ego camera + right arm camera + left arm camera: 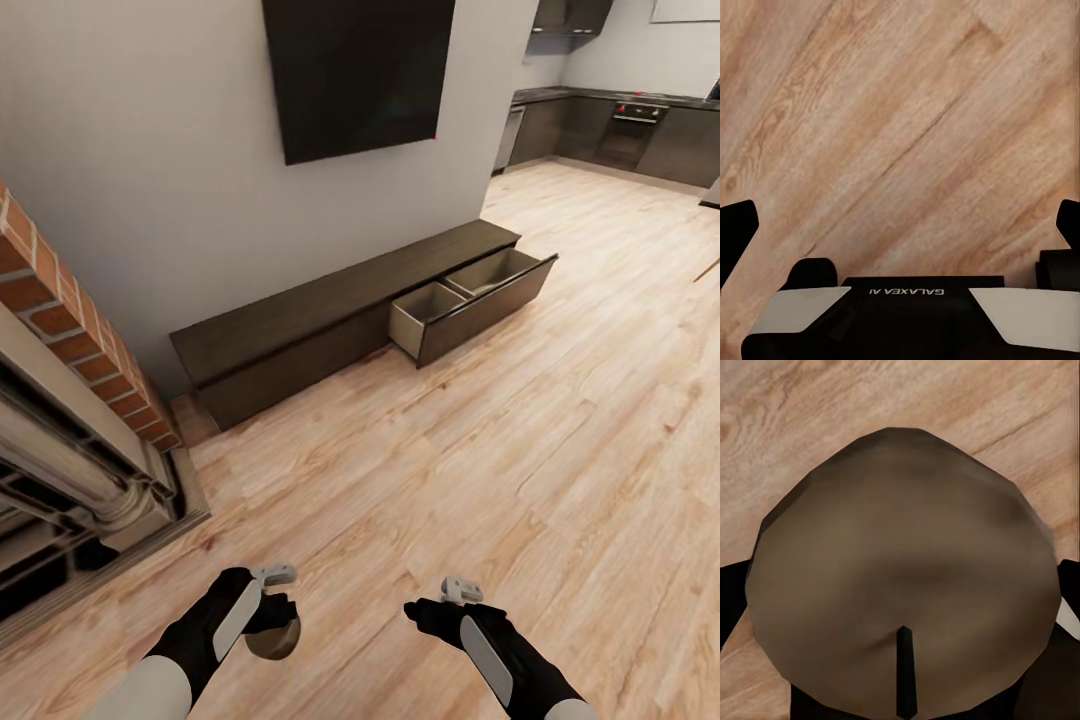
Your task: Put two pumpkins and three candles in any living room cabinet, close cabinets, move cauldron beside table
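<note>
Head view: left end effector [272, 625] grips a candle [275, 638]; right end effector [437, 612] spread, empty. Cabinet [300, 330] drawer [480, 295] open, far; candle might slip while driving.

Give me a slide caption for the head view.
Left pincer carrying a brownish round object toward the low cabinet, its drawer open.

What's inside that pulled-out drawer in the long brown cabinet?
The open drawer of the cabinet has two beige compartments. What shows of them looks bare, with no pumpkin or candle. The drawer's front panel hides the near part of the bottom, so something low could sit there unseen.
</note>
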Tool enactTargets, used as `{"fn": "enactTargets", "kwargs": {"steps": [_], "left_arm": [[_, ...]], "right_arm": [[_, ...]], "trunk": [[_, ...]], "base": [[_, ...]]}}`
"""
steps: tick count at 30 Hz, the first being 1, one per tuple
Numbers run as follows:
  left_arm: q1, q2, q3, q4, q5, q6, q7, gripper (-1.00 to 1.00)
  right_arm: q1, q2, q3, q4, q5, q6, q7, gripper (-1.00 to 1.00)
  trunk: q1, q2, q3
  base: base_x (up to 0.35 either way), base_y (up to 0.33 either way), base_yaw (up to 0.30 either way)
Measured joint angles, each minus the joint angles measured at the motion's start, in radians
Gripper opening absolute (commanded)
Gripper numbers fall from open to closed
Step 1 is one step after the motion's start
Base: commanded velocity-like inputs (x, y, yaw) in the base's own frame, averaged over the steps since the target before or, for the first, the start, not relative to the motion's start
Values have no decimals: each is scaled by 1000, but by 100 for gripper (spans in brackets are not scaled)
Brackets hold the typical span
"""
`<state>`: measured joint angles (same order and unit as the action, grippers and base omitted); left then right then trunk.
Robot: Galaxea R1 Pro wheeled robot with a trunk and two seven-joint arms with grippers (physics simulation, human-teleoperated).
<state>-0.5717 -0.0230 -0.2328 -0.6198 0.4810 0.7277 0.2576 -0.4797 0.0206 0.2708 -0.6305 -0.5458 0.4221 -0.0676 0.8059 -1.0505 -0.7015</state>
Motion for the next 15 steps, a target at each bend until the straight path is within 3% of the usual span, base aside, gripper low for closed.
{"fn": "enactTargets", "kwargs": {"steps": [5, 15], "left_arm": [[0, 0, -1, 0, 0, 0, 0, -100], [0, 1, -2, 0, 0, 0, 0, -100]], "right_arm": [[0, 0, 0, 0, 0, 0, 1, 100], [0, 0, 0, 0, 0, 0, 1, 100]], "trunk": [[0, 0, 0], [0, 0, 0]], "base": [[312, -127, -161], [312, -149, -272]]}}
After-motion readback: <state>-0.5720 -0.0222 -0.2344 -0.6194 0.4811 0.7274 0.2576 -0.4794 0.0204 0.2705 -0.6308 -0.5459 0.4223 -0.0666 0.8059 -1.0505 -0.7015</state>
